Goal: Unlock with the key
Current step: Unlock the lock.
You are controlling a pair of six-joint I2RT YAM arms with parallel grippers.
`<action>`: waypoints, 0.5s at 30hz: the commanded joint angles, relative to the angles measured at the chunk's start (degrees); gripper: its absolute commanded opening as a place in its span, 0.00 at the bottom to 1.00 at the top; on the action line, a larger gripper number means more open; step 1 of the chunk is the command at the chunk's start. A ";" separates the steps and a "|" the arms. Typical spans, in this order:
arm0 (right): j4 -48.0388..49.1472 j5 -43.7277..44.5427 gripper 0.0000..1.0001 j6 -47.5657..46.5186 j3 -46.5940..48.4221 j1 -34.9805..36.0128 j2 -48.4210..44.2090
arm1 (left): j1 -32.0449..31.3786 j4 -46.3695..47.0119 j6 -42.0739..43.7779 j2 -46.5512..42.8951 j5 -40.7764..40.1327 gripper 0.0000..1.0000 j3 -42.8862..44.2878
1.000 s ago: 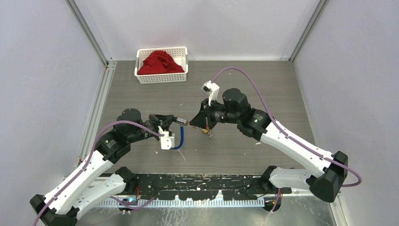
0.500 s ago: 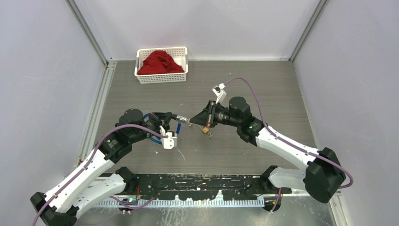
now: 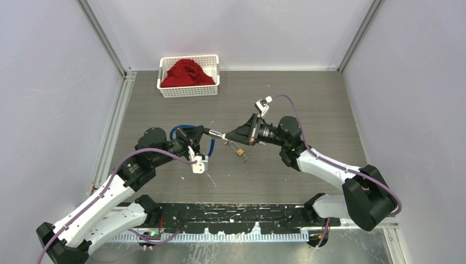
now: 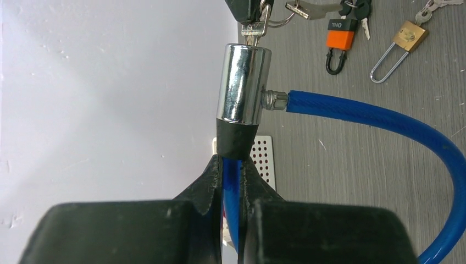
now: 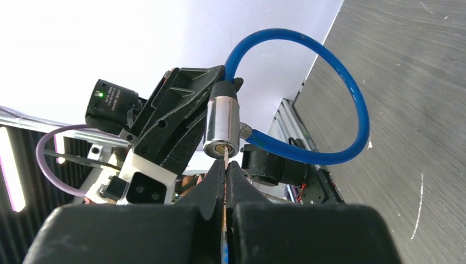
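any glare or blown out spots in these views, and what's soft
Left wrist: streaky reflections on the chrome lock barrel, the gripper fingers dark and soft. Right wrist: wall behind is blown out white. Top external: even light, no glare.

Lettering on the orange padlock (image 4: 339, 39) — too blurred.

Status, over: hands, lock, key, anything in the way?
Left hand shut on cable lock. Right hand shut on key, tip at keyhole. Nothing between them; brass padlock lies on table.
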 commanded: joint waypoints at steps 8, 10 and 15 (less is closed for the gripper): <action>16.25 -0.13 0.01 17.26 -3.24 0.06 2.15 | -1.51 14.24 5.22 0.67 4.19 0.00 -1.57; 18.42 0.55 0.01 19.96 -3.96 0.10 2.67 | -1.50 14.28 5.13 1.04 4.23 0.00 -1.35; 19.05 3.25 0.01 22.65 -5.00 0.10 2.15 | -1.54 13.33 2.76 1.74 3.91 0.00 0.12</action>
